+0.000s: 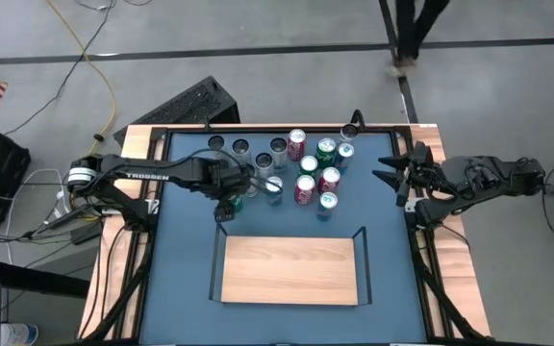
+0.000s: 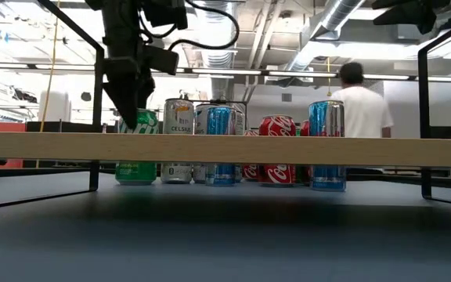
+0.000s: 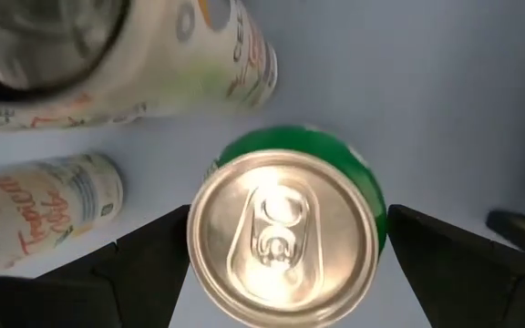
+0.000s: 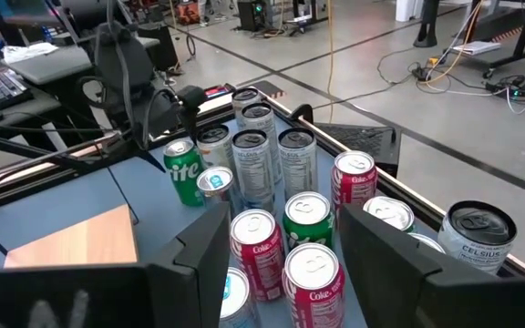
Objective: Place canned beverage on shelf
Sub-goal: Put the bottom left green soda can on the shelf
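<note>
The left claw [image 1: 235, 195] hung directly over a green can [image 3: 290, 228], fingers spread wide to either side of its lid and not touching it, evidently lined up for a grasp from above. That can stood at the near-left edge of the cluster of cans [image 1: 301, 163] toward the bench's far edge, so it probably could be lifted without knocking neighbours. The shelf [image 1: 289, 271] lay bare toward the near edge, with blue bench [image 1: 186, 250] open between it and the cans. The right claw [image 1: 390, 171] waited, fingers parted, at the right edge.
</note>
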